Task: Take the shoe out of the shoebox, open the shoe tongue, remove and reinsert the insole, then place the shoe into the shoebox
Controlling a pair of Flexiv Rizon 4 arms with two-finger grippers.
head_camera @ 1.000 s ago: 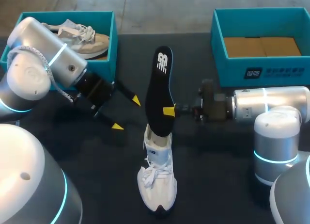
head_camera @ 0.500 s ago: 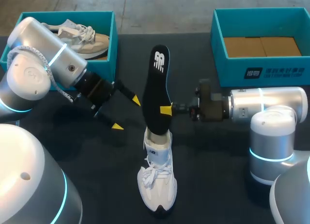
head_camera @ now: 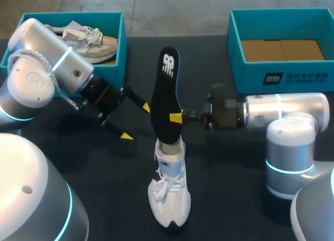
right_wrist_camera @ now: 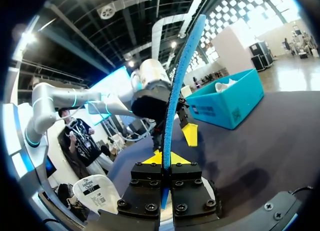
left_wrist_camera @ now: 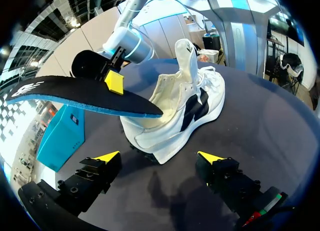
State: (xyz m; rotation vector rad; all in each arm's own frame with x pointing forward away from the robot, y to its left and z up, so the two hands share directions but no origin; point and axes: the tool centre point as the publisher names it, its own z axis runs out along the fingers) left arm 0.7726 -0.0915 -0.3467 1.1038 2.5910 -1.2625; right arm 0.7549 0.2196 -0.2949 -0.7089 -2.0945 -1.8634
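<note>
A white shoe [head_camera: 169, 194] stands on the dark table, toe toward the front edge. A black insole [head_camera: 166, 95] with a blue underside is held above it, the lower end over the shoe's opening. My right gripper [head_camera: 176, 117] is shut on the insole's edge at mid-length. In the right wrist view the blue edge of the insole [right_wrist_camera: 182, 76] runs up from between my right gripper [right_wrist_camera: 165, 158]. My left gripper [head_camera: 135, 121] hangs open to the left of the insole, holding nothing. In the left wrist view the shoe [left_wrist_camera: 185, 106] and insole [left_wrist_camera: 75, 93] lie ahead of the left gripper [left_wrist_camera: 159, 156].
A teal shoebox [head_camera: 121, 27] at the back left holds a second, beige shoe [head_camera: 86, 37]. Another teal shoebox [head_camera: 282, 76] with a brown cardboard floor stands at the back right, behind my right arm.
My right gripper has shifted a little to the left with the insole, which now leans further left above the shoe. The left arm has not moved.
</note>
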